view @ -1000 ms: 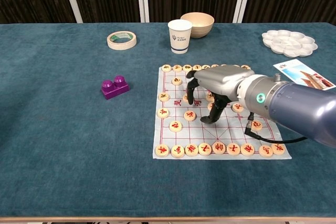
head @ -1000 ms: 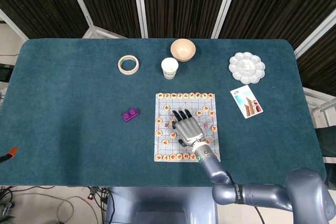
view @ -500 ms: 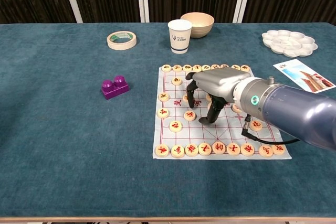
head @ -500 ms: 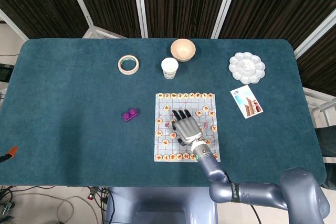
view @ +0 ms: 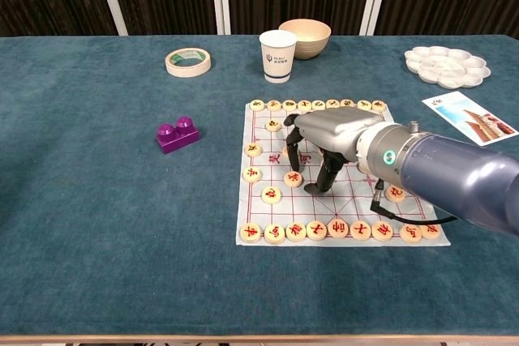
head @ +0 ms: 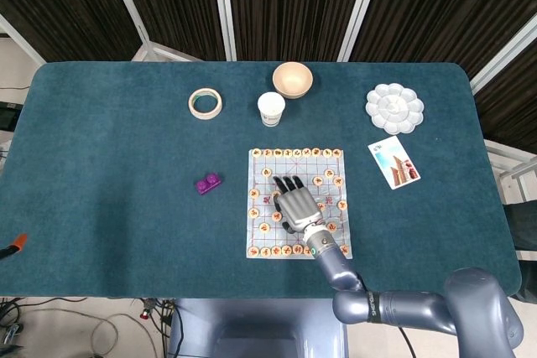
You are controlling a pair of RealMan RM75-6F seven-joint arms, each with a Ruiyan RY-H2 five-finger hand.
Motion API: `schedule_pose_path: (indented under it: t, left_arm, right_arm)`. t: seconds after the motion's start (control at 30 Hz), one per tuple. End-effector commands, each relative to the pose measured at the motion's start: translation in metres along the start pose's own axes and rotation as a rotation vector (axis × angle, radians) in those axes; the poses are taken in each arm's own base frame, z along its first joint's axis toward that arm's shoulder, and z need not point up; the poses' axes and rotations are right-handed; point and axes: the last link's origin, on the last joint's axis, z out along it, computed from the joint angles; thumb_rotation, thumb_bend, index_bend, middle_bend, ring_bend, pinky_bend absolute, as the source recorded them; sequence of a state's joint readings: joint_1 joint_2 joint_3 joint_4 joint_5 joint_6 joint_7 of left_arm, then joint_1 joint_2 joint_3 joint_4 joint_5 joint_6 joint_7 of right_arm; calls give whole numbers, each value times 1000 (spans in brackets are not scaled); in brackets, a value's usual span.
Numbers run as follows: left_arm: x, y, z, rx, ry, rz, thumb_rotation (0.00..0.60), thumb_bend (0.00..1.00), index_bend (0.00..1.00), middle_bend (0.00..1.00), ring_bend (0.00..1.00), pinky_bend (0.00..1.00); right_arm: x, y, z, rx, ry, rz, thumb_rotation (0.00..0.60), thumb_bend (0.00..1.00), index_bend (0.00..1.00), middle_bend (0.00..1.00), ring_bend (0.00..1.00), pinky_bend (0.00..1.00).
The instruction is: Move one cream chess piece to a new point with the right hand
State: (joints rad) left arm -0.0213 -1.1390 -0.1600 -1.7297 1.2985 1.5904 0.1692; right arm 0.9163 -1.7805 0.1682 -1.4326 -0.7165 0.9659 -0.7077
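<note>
Your right hand (view: 324, 145) hovers low over the middle of the chess board (view: 253, 232), fingers (view: 290, 151) pointing down and apart, and I can't tell whether a fingertip is touching anything; it looks released, gripping nothing. The cream chess piece (view: 293, 178) nearest your reach sits on the board just below those fingertips, with another piece (view: 271, 195) close on its left. Here's the risk: the pieces are small flat discs, so a pinch that lands off-centre could flick the disc sideways, and the trailing fingers could sweep neighbours out of place. Pressing down hard might also drag the thin board across the cloth. For room, the centre of the board shows bare squares ahead of and around the hand, so a short slide there looks safest. The near row of pieces (view: 338, 228) lies under your forearm, so keep the wrist high. The paper cup (view: 277, 56) and purple block (view: 178, 134) stand well apart. The left hand isn't visible.
</note>
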Motion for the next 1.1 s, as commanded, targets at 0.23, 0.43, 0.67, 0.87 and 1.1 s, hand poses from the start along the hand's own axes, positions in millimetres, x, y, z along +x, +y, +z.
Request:
schedule_pose_path:
  t: [0.23, 0.43, 0.67, 0.87, 1.1]
  left_arm:
    - [1, -1, 0, 3, 5, -3, 600, 0, 110, 0, 0, 0]
    - [1, 0, 0, 1, 3, -4, 600, 0, 110, 0, 0, 0]
    - [1, 0, 0, 0, 2, -4, 600, 0, 110, 0, 0, 0]
    - [1, 0, 1, 0, 2, -5, 600, 0, 110, 0, 0, 0]
    - [1, -1, 1, 0, 1, -4, 600, 0, 110, 0, 0, 0]
  right_arm:
    - [0, -2, 3, -3, 0, 5, 600, 378, 464, 0, 0, 87]
    - [-1, -4, 3, 0, -3, -2, 600, 378, 464, 0, 0, 87]
    - [-3, -6, 3, 0, -11, -3, 600, 379, 464, 0, 0, 87]
    - [-3, -8, 5, 2, -8, 2, 600, 378, 488, 0, 0, 87]
    - [-4, -9, 5, 2, -13, 2, 600, 379, 542, 0, 0, 87]
